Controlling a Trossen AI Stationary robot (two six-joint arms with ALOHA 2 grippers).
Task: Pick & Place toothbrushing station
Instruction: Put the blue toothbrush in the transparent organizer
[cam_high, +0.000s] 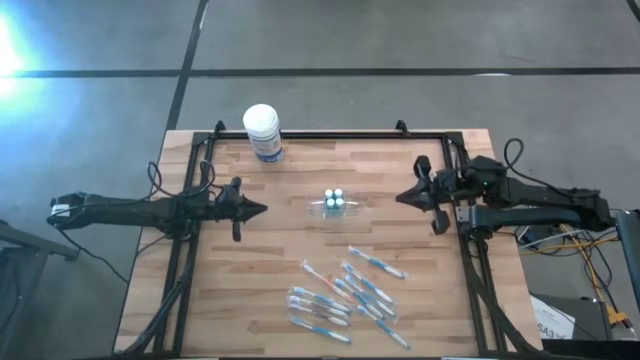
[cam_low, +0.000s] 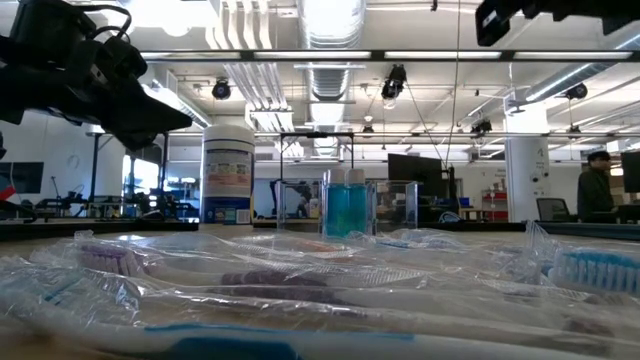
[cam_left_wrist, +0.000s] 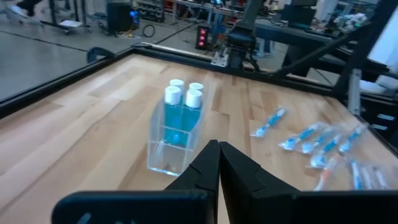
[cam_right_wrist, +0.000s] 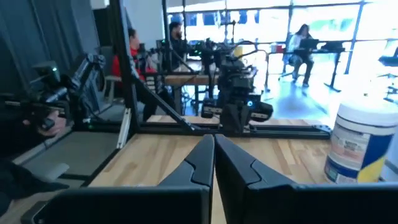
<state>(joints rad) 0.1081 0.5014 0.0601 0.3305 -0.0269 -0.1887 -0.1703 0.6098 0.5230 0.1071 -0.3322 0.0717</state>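
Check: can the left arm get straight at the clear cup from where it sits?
Probably yes. The left gripper, shut and empty, points at the clear cup, and only bare table lies between them. The toothbrushes lie off to the side. It would need to open first.

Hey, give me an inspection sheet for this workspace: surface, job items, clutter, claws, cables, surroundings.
Surface: wooden table inside a black frame, bare wood at the left.
Job's things: clear cup at the centre holding white-capped blue pieces; wrapped toothbrushes scattered on the near side.
Clutter: white-lidded tub at the far edge, upright.
Claws: left claw shut, empty, left of the cup; right claw shut, empty, right of the cup.
Cables: loose loops beside the right arm, off the table.
Surroundings: workshop with desks; a person stands far off in the low view.
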